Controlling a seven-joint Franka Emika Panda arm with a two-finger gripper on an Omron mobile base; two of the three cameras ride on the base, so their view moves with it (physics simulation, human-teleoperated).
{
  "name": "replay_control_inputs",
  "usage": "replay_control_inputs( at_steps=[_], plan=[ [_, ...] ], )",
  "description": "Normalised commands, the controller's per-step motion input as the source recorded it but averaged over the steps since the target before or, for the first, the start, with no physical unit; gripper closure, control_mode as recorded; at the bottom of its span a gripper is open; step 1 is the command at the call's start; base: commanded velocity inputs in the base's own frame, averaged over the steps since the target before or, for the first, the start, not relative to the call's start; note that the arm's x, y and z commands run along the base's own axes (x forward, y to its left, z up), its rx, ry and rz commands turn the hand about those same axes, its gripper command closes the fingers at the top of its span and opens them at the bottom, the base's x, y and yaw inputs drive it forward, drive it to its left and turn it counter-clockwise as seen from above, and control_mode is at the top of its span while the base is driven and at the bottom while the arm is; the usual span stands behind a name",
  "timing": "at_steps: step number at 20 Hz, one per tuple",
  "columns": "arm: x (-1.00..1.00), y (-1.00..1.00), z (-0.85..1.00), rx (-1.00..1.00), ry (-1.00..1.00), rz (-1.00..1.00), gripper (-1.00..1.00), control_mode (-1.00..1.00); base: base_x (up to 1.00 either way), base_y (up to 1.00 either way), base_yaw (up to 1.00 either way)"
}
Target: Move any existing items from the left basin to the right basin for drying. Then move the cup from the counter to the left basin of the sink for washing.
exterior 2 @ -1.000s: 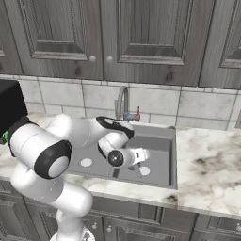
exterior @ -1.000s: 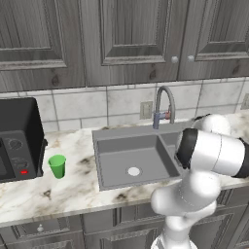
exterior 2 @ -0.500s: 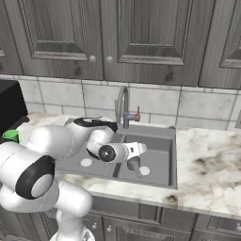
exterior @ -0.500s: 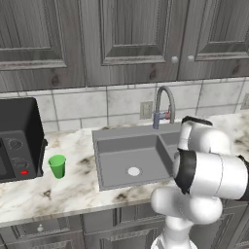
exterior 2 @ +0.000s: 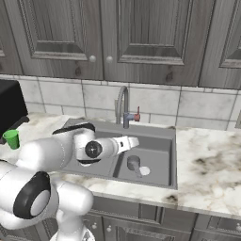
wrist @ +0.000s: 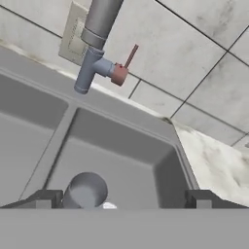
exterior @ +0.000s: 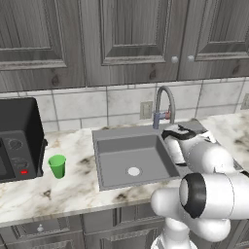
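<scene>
Nearest the hand camera, the gripper (wrist: 121, 199) stood with its jaws spread wide and nothing between them, the two dark fingertips (wrist: 46, 198) far apart above the right basin (wrist: 146, 160). Just beyond and between them, the grey metal cup (wrist: 85, 190) sat upright on the floor of that basin. From the right base camera, the same cup (exterior 2: 133, 164) stood beside the round pale drain (exterior 2: 145, 171), with its thin handle pointing toward the front wall. Left of the divider, the left basin (exterior: 127, 160) held only its drain (exterior: 133, 171). Behind the sink, the curved faucet (exterior: 162, 104) rose against the tiled wall (exterior: 112, 103). Farther left on the marble counter (exterior: 63, 187), the green cup (exterior: 57, 166) stood upright near the black microwave (exterior: 17, 138), well apart from the sink.
</scene>
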Motion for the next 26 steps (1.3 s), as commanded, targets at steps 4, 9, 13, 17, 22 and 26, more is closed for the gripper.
replay_control_inputs(
  at_steps=[4, 9, 13, 17, 22, 26],
  plan=[
    [0.00, 0.42, 0.56, 0.00, 0.13, 0.00, -1.00, -1.00, 0.00, 0.00, 0.00],
    [-0.01, 0.49, 0.41, 0.00, 0.18, 0.00, -1.00, -1.00, 0.00, 0.00, 0.00],
    [-0.10, 0.64, 0.13, 0.00, 0.20, 0.00, -1.00, -1.00, 0.00, 0.00, 0.00],
    [-0.15, 0.64, 0.22, 0.00, 0.18, 0.00, -1.00, -1.00, 0.00, 0.00, 0.00],
    [-0.10, 0.58, 0.32, 0.00, 0.18, 0.00, -1.00, -1.00, 0.00, 0.00, 0.00],
    [-0.05, 0.61, 0.18, 0.00, 0.16, 0.00, -1.00, -1.00, 0.00, 0.00, 0.00]
  ],
)
